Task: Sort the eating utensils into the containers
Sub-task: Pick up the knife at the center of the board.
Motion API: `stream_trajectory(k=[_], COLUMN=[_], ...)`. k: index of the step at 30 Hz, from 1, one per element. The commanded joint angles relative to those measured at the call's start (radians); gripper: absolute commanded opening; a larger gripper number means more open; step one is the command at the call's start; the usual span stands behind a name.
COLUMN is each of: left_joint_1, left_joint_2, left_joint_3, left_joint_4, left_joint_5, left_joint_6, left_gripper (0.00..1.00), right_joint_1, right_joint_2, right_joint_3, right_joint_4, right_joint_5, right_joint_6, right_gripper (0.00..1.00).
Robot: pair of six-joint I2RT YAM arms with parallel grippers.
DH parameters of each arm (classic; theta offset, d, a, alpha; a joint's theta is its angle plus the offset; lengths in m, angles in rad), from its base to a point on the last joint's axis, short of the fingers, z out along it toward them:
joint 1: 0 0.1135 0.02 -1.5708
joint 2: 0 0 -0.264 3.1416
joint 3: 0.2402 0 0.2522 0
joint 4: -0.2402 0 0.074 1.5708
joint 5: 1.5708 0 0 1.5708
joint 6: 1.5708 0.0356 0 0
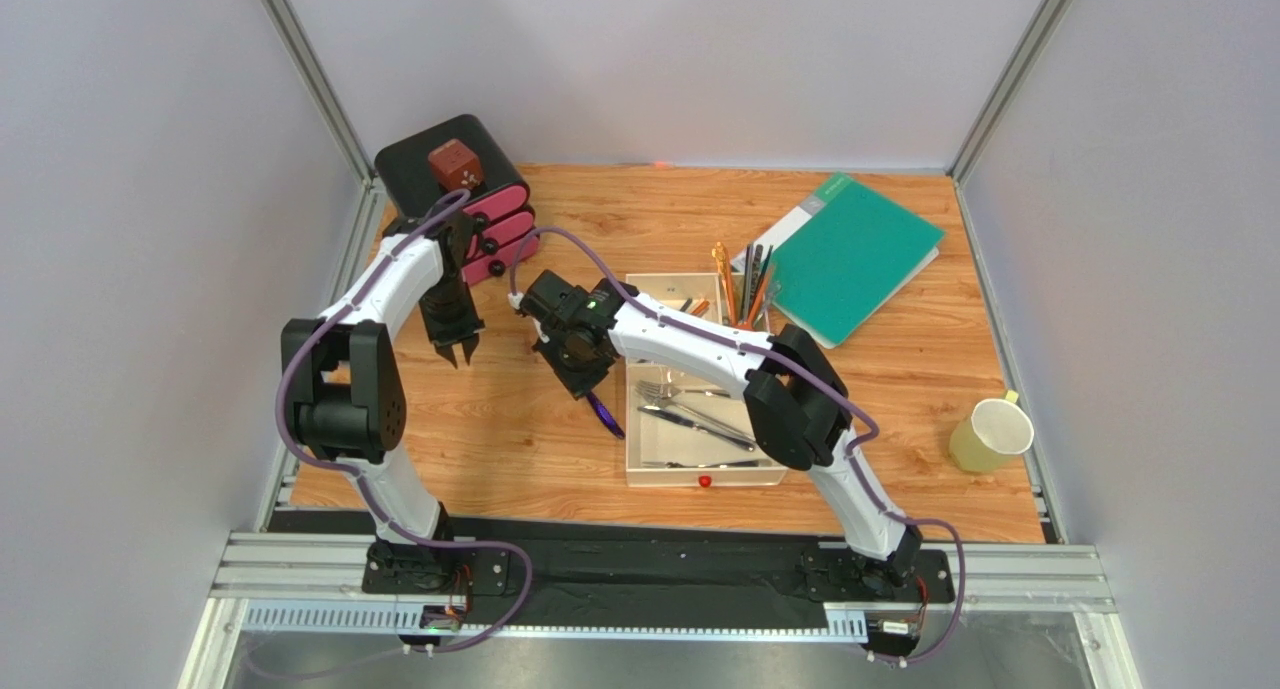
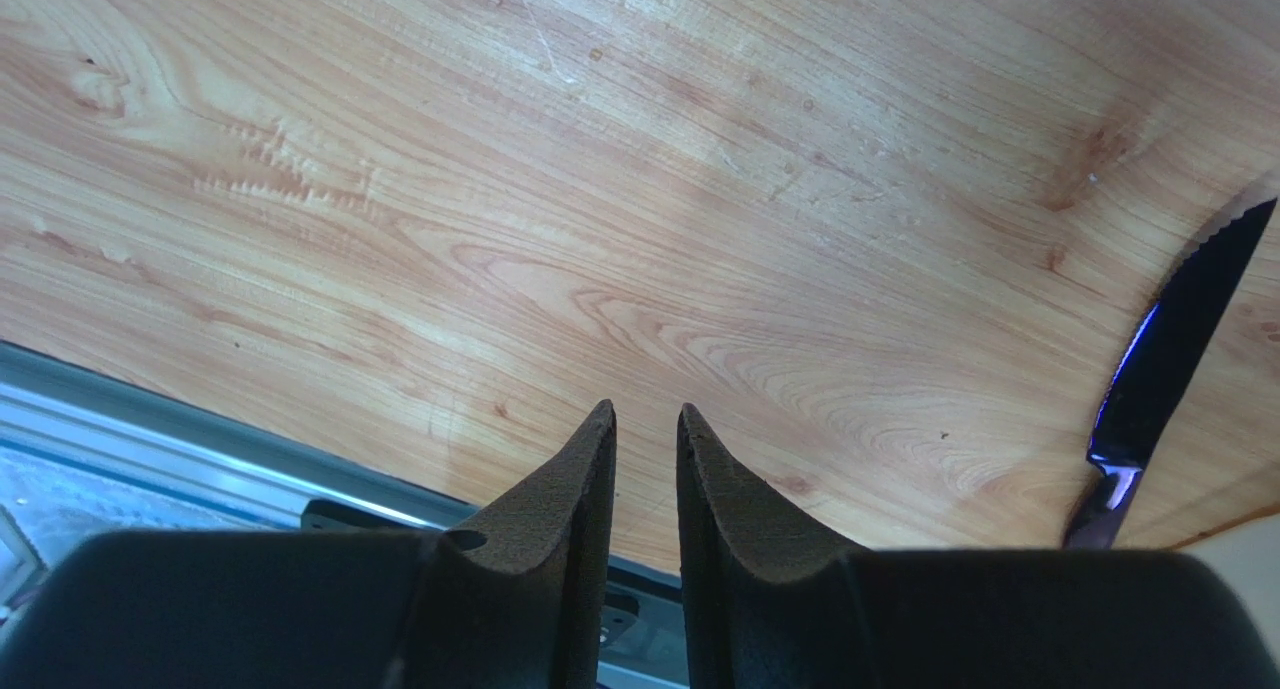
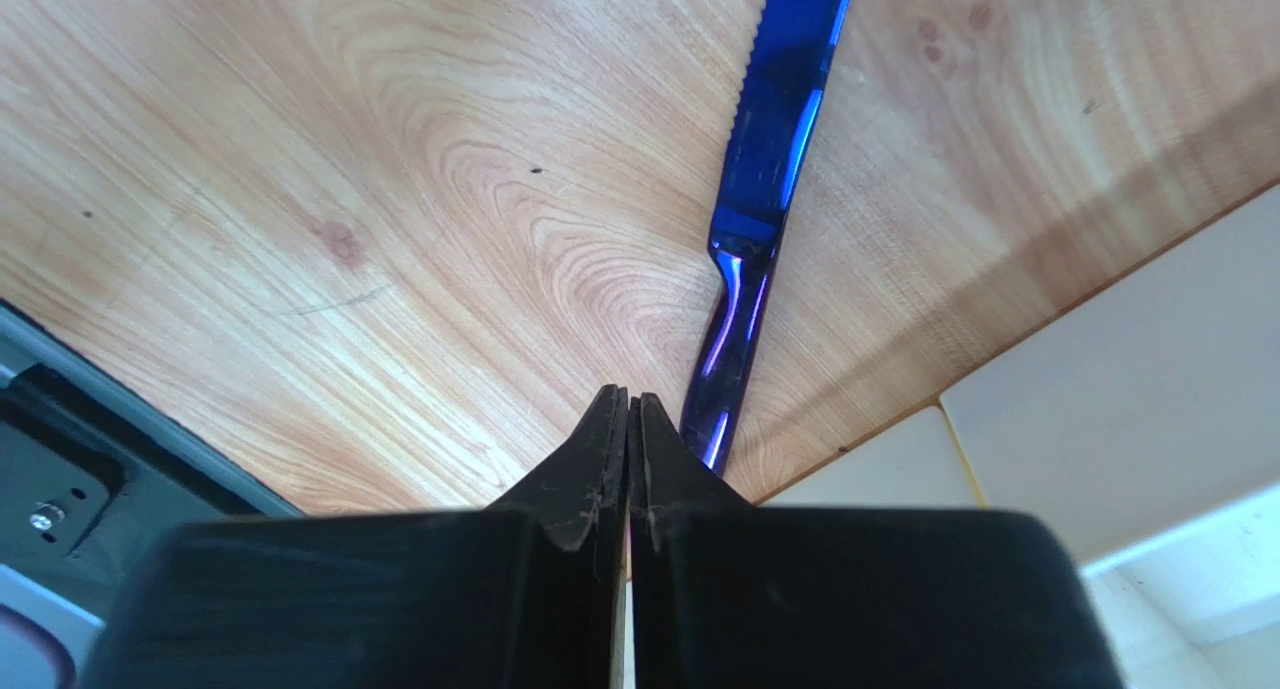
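Overhead, the slim blue-purple knife [image 1: 604, 413] lay on the wooden table [image 1: 496, 434] just left of the shallow cream-white tray [image 1: 661, 482]. Only the right wrist view showed the right gripper [image 3: 628, 401] pressed together, empty, beside its handle; the left gripper [image 2: 646, 415] stood slightly parted, empty.

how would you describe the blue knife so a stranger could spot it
Find the cream-white tray at the middle of the wooden table. Just outside its left wall, by the right claw, lies the knife. It is glossy blue-purple with a serrated blade, alone on bare wood.
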Motion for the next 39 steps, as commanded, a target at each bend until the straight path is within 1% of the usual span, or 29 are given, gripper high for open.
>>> stream_trajectory(k=[1,6,8,9,10,12,13,18,20,24,25,27,28,29,30,32,39], left_joint_1=[0.014,0.017,0.017,0.019,0.019,0.019,0.019,0.021,0.021,0.021,0.021,0.021,0.021,0.021,0.021,0.021,0.021], left_joint_2=[-0.050,-0.053,-0.054,-0.057,-0.057,-0.057,-0.057,-0.060,-0.063,-0.065,-0.065,-0.066,-0.066,-0.065,-0.065,-0.065,-0.073], left_joint_3=[0.026,0.023,0.019,0.016,0.012,0.005,0.003,0.000,0.000,-0.001,-0.001,-0.003,-0.004,-0.004,-0.006,-0.009,-0.012], left_joint_4=[-0.001,-0.001,0.001,0.002,0.002,0.002,0.004,-0.001,-0.005,-0.008,-0.008,-0.008,-0.007,-0.005,-0.004,-0.002,0.002], left_joint_5=[0.001,0.005,0.004,0.004,0.004,0.004,0.004,-0.002,-0.005,-0.008,-0.008,-0.004,-0.001,-0.001,0.002,0.007,0.015], left_joint_6=[0.009,0.015,0.017,0.017,0.017,0.020,0.023,0.026,0.029,0.034,0.032,0.031,0.028,0.028,0.026,0.025,0.022], left_gripper=[0.27,0.27,0.28,0.28,0.28,0.27,0.28,0.28,0.27,0.28,0.27,0.27,0.27,0.27,0.27,0.27,0.27], right_joint_1=[0.005,-0.003,-0.020,-0.023,-0.030,-0.035,-0.043,-0.072,-0.084,-0.090,-0.090,-0.087,-0.087,-0.087,-0.087,-0.087,-0.035], right_joint_2=[-0.049,-0.036,-0.028,-0.020,-0.007,0.012,0.030,0.090,0.115,0.142,0.150,0.150,0.150,0.150,0.158,0.162,0.135], right_joint_3=[0.056,0.037,0.022,0.020,0.020,0.020,0.020,0.024,0.024,0.016,0.016,-0.001,-0.009,-0.024,-0.030,-0.051,-0.058], right_joint_4=[-0.019,-0.022,-0.019,-0.016,-0.017,-0.016,-0.013,-0.001,0.004,0.006,0.001,-0.001,0.001,-0.001,-0.001,-0.002,0.006], right_joint_5=[0.008,0.037,0.037,0.037,0.037,0.077,0.078,0.052,0.008,-0.021,-0.028,-0.046,-0.057,-0.069,-0.083,-0.113,-0.101], right_joint_6=[-0.019,0.001,0.016,0.019,0.019,0.016,0.010,0.016,0.021,0.024,0.027,0.038,0.042,0.045,0.053,0.061,0.030], right_gripper=[0.00,0.00,0.17,0.23,0.31,0.36,0.41,0.43,0.44,0.42,0.37,0.35,0.31,0.14,0.00,0.00,0.00])
